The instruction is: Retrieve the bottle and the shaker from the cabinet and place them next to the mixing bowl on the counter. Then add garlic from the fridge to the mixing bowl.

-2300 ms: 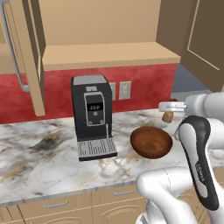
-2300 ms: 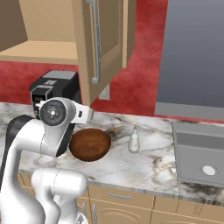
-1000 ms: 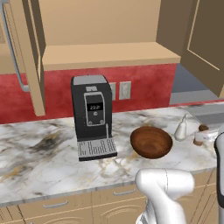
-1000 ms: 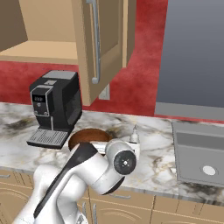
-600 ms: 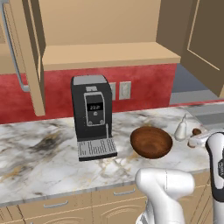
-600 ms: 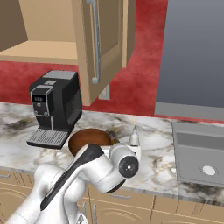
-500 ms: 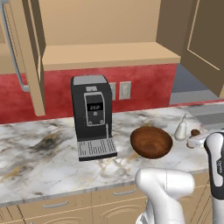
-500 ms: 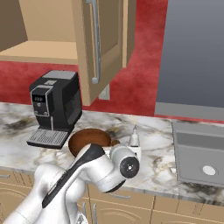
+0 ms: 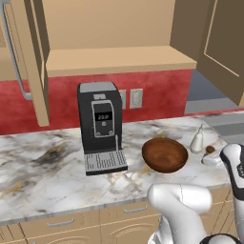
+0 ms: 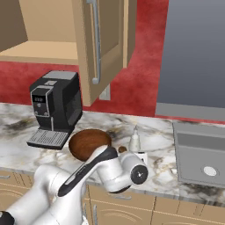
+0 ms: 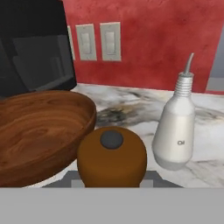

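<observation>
The brown shaker [image 11: 111,155] sits between my gripper's [image 11: 111,180] fingers, which press on both its sides, so the gripper is shut on it. It hangs low over the marble counter [image 9: 47,162], between the dark wooden mixing bowl [image 11: 39,131] and the white bottle [image 11: 175,127]. Whether its base touches the slab is hidden. From the left base camera the shaker [image 9: 209,149] shows right of the bowl [image 9: 164,155] and just to the right of the bottle [image 9: 197,140]. The right base camera has the bowl [image 10: 88,143], the bottle [image 10: 134,139] and my gripper [image 10: 125,151]. The cabinet [image 9: 119,59] stands open above, its shelf bare.
A black coffee machine [image 9: 102,124] stands on the counter left of the bowl. Open cabinet doors [image 10: 99,44] hang over the counter. A grey sink [image 10: 202,154] lies to the right. Wall outlets [image 11: 100,41] sit on the red backsplash. Tan drawers [image 9: 62,228] run below.
The arm has swung from above the bowl to its right side and come down with the shaker. Over the last half second the shaker has sunk a little, closer to the bottle.
</observation>
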Motion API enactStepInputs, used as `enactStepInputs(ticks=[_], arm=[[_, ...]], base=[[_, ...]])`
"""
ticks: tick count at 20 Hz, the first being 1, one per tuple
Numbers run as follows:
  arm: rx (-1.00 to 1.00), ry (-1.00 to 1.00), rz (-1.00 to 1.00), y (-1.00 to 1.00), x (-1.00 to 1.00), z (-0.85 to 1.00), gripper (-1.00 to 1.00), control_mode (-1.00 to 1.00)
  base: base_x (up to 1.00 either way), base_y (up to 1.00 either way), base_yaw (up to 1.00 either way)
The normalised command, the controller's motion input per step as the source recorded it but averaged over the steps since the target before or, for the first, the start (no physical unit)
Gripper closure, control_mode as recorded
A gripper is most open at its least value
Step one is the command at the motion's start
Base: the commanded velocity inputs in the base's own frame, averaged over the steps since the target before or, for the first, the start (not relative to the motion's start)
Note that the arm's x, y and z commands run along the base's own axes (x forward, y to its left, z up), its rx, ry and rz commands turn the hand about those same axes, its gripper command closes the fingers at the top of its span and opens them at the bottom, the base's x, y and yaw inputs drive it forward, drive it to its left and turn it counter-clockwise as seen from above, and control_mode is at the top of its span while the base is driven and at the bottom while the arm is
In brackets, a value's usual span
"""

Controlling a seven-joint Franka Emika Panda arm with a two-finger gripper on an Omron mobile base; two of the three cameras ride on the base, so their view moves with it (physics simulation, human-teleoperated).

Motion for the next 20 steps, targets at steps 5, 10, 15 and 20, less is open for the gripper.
enactStepInputs(ticks=[5,10,15,20], arm=[[0.00,0.00,0.09,-0.19,0.38,-0.38,1.00,-1.00],[0.00,0.00,0.07,-0.13,0.26,-0.32,1.00,-1.00],[0.00,0.00,0.05,-0.03,0.12,-0.26,1.00,-1.00],[0.00,0.00,0.03,-0.01,0.12,-0.26,1.00,-1.00]], base=[[0.00,0.00,0.00],[0.00,0.00,0.00],[0.00,0.00,0.00],[0.00,0.00,0.00]])
